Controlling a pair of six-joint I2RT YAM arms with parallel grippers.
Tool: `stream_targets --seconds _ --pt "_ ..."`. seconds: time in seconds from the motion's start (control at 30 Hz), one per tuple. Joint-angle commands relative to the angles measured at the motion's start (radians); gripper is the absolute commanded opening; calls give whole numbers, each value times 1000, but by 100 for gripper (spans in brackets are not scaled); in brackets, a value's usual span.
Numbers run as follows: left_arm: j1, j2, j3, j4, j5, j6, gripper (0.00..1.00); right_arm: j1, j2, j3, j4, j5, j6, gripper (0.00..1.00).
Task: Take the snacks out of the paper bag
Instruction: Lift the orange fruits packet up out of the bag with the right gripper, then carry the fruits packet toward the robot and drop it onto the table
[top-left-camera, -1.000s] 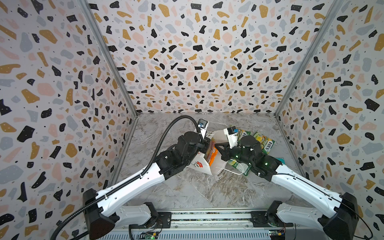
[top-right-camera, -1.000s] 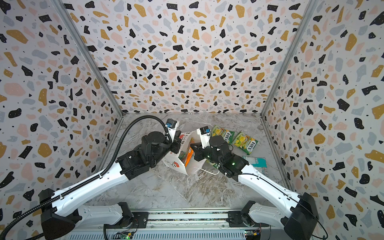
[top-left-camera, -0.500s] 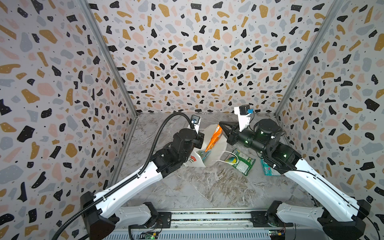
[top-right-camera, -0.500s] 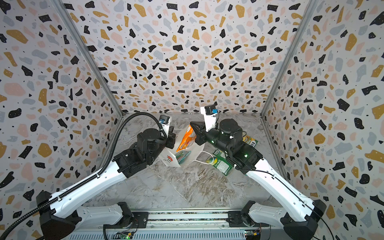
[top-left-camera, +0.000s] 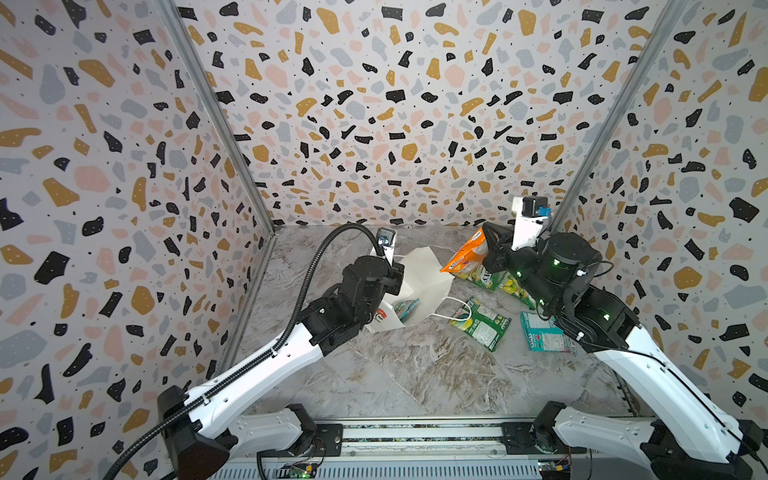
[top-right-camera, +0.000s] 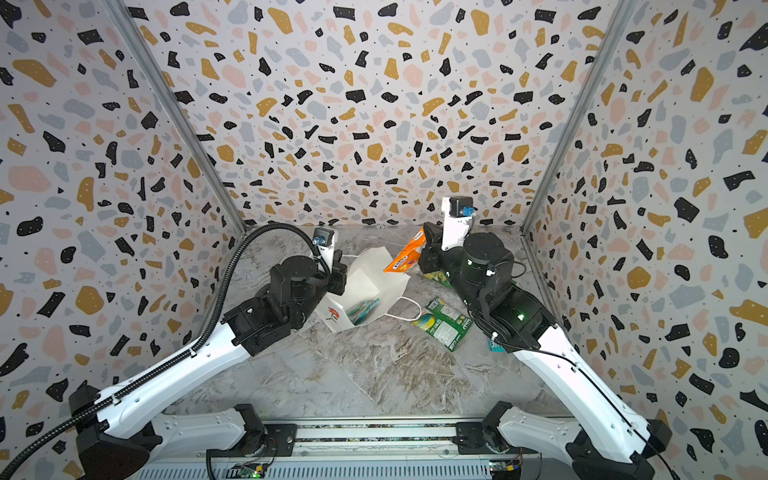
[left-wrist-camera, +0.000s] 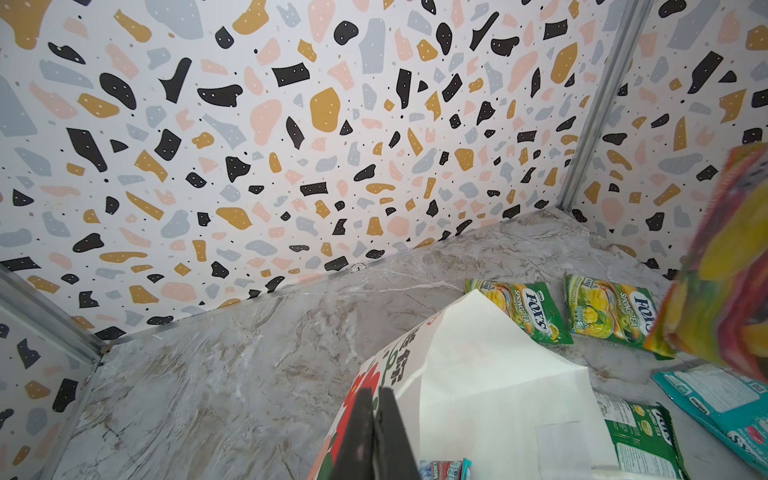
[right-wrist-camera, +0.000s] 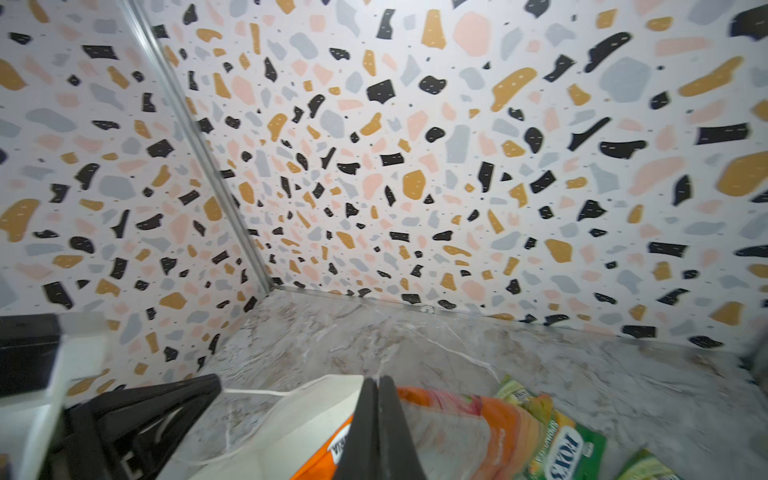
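The right pincer (right-wrist-camera: 378, 386) grips the orange glossy pouch (top-left-camera: 464, 255) at its edge, in the air just beside the white paper bag (top-left-camera: 424, 274); it seems light, slippery and floppy. The left pincer (left-wrist-camera: 376, 395) pinches the bag's wall.

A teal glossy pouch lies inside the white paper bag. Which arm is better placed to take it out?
Right, probably. The left gripper is shut on the white paper bag, steadying it. The right gripper is near its mouth, but must first release the orange glossy pouch.
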Motion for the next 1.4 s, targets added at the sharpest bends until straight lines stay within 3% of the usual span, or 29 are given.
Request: stream_targets --seconds 0.0,0.27,0.47,0.93,1.37 --pt "5 -17 -12 33 3 8 0 -49 -63 -28 -97 108 35 0" --pt "6 -15 -12 34 17 0 0 -109 -143 -207 -260 113 138 0" --pt "5 -15 -14 35 20 -1 0 -110 -192 -328 -317 1 192 0" --pt "5 -12 -12 37 23 -1 0 -109 -290 -556 -209 -567 195 0" --pt "5 -15 -13 37 26 -3 0 -103 -224 -791 192 -928 323 0"
